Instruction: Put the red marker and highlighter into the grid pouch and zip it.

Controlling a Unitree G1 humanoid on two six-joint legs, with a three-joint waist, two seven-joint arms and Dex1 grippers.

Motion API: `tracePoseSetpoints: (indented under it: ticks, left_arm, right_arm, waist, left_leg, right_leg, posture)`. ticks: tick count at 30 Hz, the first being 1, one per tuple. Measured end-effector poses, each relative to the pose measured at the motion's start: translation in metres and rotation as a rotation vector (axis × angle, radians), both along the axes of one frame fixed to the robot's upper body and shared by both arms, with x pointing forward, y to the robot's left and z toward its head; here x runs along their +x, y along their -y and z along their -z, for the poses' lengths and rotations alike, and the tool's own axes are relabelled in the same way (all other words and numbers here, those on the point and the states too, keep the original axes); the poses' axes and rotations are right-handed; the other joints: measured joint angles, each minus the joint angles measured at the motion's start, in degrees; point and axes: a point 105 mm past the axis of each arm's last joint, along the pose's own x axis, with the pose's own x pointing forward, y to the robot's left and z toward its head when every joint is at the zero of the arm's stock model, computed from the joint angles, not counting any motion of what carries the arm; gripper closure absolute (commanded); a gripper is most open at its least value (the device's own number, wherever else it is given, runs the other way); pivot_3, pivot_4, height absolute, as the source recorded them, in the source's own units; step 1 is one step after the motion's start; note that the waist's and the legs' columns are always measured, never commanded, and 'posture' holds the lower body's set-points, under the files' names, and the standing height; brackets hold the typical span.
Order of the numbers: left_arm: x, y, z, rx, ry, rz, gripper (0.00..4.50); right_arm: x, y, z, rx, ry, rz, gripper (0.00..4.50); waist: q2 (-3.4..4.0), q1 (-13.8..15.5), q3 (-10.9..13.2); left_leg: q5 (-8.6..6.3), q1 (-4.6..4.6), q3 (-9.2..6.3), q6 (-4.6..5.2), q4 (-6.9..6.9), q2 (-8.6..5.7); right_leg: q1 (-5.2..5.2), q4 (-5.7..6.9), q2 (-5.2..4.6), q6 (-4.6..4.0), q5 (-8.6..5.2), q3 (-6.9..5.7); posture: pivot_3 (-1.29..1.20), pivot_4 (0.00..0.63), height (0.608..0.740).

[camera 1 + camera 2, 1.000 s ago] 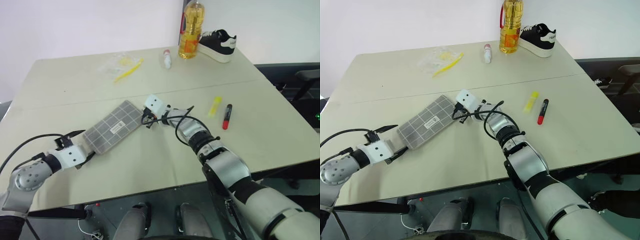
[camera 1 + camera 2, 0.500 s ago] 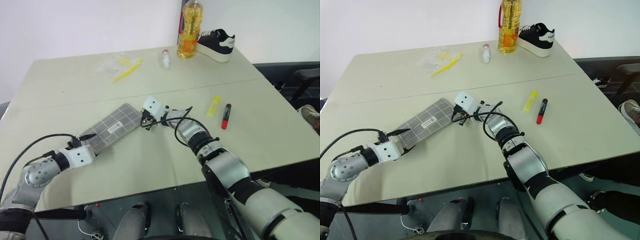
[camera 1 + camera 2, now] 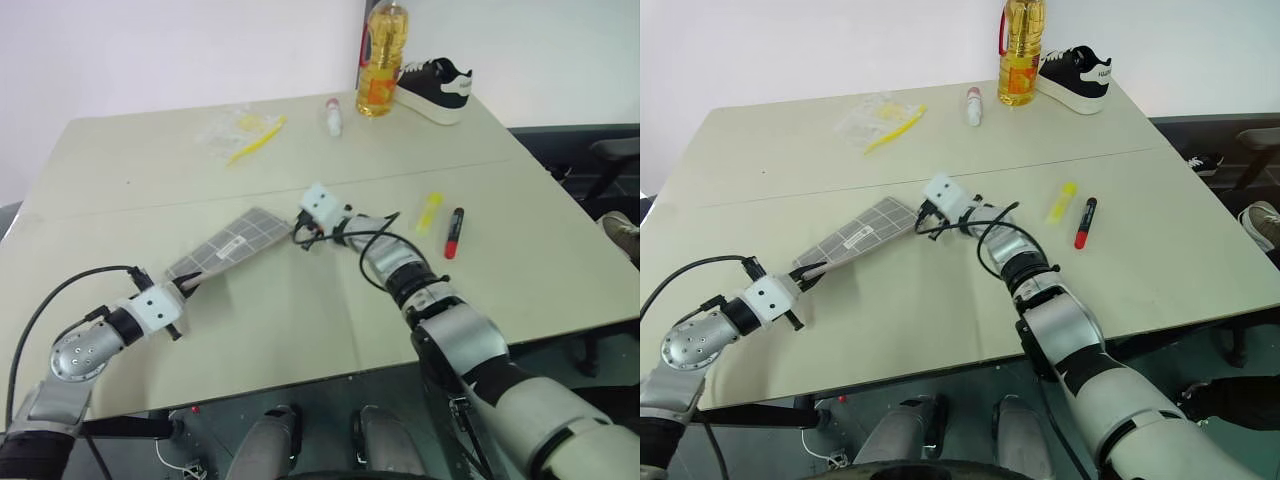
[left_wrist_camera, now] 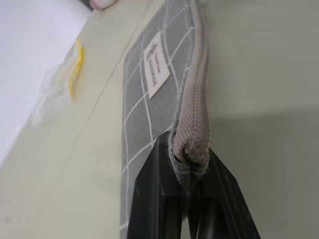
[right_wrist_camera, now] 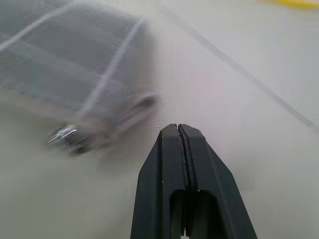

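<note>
From above, my left gripper [image 3: 185, 287] pinched the near corner of the grid pouch [image 3: 228, 250] and held that end lifted off the table [image 3: 300, 330], the far end lying near my right gripper [image 3: 298, 238]; only my left wrist view told how: my two black fingers [image 4: 154, 199] were clamped on the ribbed beige zipper edge, the fabric bunched between them, the pouch running away from them with its white label [image 4: 154, 64] showing; that same view caught the long yellow stick [image 4: 76, 74] in its crinkled clear bag, a thing the head views placed far across the table [image 3: 255, 138]; my right wrist view showed my right fingers [image 5: 169, 169] pressed flat together on nothing, just apart from the pouch's far corner, where a small metal zipper pull [image 5: 65, 134] glinted, blurred; the head views could not resolve that pull at all; they gave instead the highlighter [image 3: 430, 212], stubby and bright yellow, and the red marker [image 3: 454, 233], black body with a red end, lying side by side on the bare table to the right of my right arm, well apart from the pouch; at the far edge stood a bottle of amber liquid [image 3: 379, 60] beside a black-and-white shoe [image 3: 432, 88], with a small white tube [image 3: 332, 115] near them; the pouch was grey woven cloth crossed with white lines, flat and rectangular; the table top was smooth and pale.
</note>
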Motion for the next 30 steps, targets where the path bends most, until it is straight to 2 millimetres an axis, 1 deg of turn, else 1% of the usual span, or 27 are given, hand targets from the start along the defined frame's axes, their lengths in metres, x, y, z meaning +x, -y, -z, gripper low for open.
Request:
tracePoseSetpoints:
  ticks: [1,3,4,6,7,8,10,12,15,18,21,24,26,28,29,30]
  left_arm:
    - [0.000,0.006,-0.005,-0.048,-0.008,-0.003,4.50]
    - [0.000,0.016,-0.014,-0.114,-0.010,0.005,4.50]
    - [0.000,0.024,-0.019,-0.165,-0.015,0.010,4.50]
    - [0.000,0.031,-0.023,-0.215,-0.030,0.015,4.50]
    - [0.000,0.035,-0.026,-0.245,-0.038,0.017,4.50]
    - [0.002,0.042,-0.029,-0.287,-0.042,0.024,4.50]
    - [0.003,0.051,-0.032,-0.337,-0.057,0.032,4.50]
    - [0.006,0.054,-0.034,-0.366,-0.069,0.029,4.50]
    - [0.011,0.061,-0.037,-0.424,-0.079,0.025,4.50]
    - [0.013,0.070,-0.035,-0.442,-0.095,0.045,4.50]
    - [0.013,0.073,-0.034,-0.432,-0.101,0.054,4.50]
    - [0.013,0.076,-0.034,-0.427,-0.100,0.065,4.50]
    - [0.013,0.077,-0.033,-0.428,-0.100,0.066,4.50]
    - [0.013,0.077,-0.032,-0.422,-0.101,0.065,4.50]
    - [0.013,0.076,-0.032,-0.420,-0.102,0.064,4.50]
    - [0.013,0.076,-0.031,-0.419,-0.103,0.065,4.50]
  right_arm:
    - [0.003,0.010,-0.009,0.024,0.017,0.021,3.61]
    - [0.006,0.027,-0.020,0.049,0.036,0.047,2.67]
    - [0.004,0.037,-0.025,0.070,0.041,0.049,2.09]
    - [-0.001,0.046,-0.026,0.091,0.027,0.039,1.06]
    - [-0.008,0.051,-0.025,0.109,0.011,0.019,0.63]
    - [-0.019,0.058,-0.022,0.135,-0.017,-0.008,0.63]
    - [-0.036,0.067,-0.022,0.156,-0.060,-0.051,0.63]
    - [-0.045,0.070,-0.028,0.165,-0.074,-0.075,0.63]
    - [-0.058,0.070,-0.045,0.195,-0.063,-0.106,0.63]
    - [-0.069,0.065,-0.045,0.200,-0.085,-0.136,0.63]
    - [-0.067,0.062,-0.041,0.201,-0.105,-0.109,0.63]
    - [-0.062,0.059,-0.043,0.214,-0.100,-0.074,0.63]
    - [-0.057,0.060,-0.045,0.209,-0.085,-0.048,0.63]
    - [-0.053,0.062,-0.045,0.206,-0.081,-0.024,1.14]
    - [-0.052,0.063,-0.043,0.207,-0.085,-0.015,1.51]
    - [-0.052,0.063,-0.042,0.209,-0.089,-0.011,1.96]
  waist:
    - [-0.01,0.0,0.0]
    - [-0.04,-0.1,0.0]
    - [-0.04,-0.1,0.0]
    - [-0.05,-0.2,0.0]
    - [-0.05,-0.2,0.0]
    - [-0.04,-0.1,0.0]
    - [-0.03,0.1,0.0]
    - [-0.04,-0.1,0.0]
    - [-0.06,0.0,0.0]
    - [-0.08,0.2,0.0]
    - [-0.08,0.2,0.0]
    - [-0.08,0.3,0.0]
    - [-0.08,0.3,0.0]
    - [-0.08,0.3,0.0]
    - [-0.08,0.3,0.0]
    - [-0.08,0.3,0.0]
  left_leg:
    - [0.00,0.00,0.00,0.01,0.01,0.00]
    - [0.01,-0.01,0.00,0.02,0.02,0.01]
    - [0.02,0.00,0.00,0.03,0.02,0.02]
    - [0.03,-0.02,0.00,0.05,0.01,0.04]
    - [0.03,-0.03,0.00,0.05,0.00,0.04]
    - [0.03,-0.07,-0.01,0.06,0.00,0.04]
    - [0.04,-0.13,-0.01,0.06,0.04,0.04]
    - [0.04,-0.13,-0.01,0.06,0.10,0.04]
    - [0.04,-0.09,-0.04,0.06,0.12,0.05]
    - [0.03,-0.10,-0.04,0.06,0.16,0.04]
    - [0.04,-0.13,-0.02,0.06,0.17,0.03]
    - [0.04,-0.14,-0.02,0.06,0.17,0.03]
    - [0.04,-0.14,-0.02,0.06,0.17,0.03]
    - [0.04,-0.14,-0.02,0.06,0.17,0.03]
    - [0.04,-0.15,-0.02,0.06,0.16,0.03]
    - [0.04,-0.15,-0.02,0.06,0.16,0.03]
  right_leg:
    - [0.01,0.00,0.00,0.00,0.00,0.00]
    - [0.02,0.00,0.00,0.00,0.00,0.00]
    - [0.04,0.00,0.00,0.00,0.00,0.00]
    - [0.11,0.00,0.02,0.01,0.00,0.00]
    - [0.18,0.01,0.02,0.01,0.00,0.00]
    - [0.17,0.01,0.02,0.02,0.00,0.00]
    - [0.14,0.01,0.01,0.02,0.00,-0.01]
    - [0.13,0.00,0.03,0.01,0.00,0.01]
    - [0.14,0.00,0.02,-0.03,0.00,0.00]
    - [0.16,-0.04,0.01,-0.06,-0.02,0.00]
    - [0.15,-0.07,-0.01,-0.06,-0.01,0.01]
    - [0.15,-0.09,-0.01,-0.06,-0.01,0.01]
    - [0.15,-0.10,-0.01,-0.07,-0.01,0.01]
    - [0.15,-0.11,-0.01,-0.07,-0.01,0.01]
    - [0.16,-0.12,-0.01,-0.07,-0.01,0.01]
    - [0.16,-0.12,-0.01,-0.06,-0.01,0.01]
  posture:
    - [0.00,0.150,0.740]
    - [0.00,0.150,0.740]
    - [0.00,0.150,0.740]
    - [0.00,0.150,0.740]
    - [0.00,0.150,0.740]
    - [0.00,0.150,0.740]
    - [0.00,0.150,0.740]
    - [0.00,0.150,0.740]
    - [0.00,0.150,0.740]
    - [0.00,0.150,0.740]
    - [0.00,0.150,0.740]
    - [0.00,0.150,0.740]
    - [0.00,0.150,0.740]
    - [0.00,0.150,0.740]
    - [0.00,0.150,0.740]
    - [0.00,0.150,0.740]
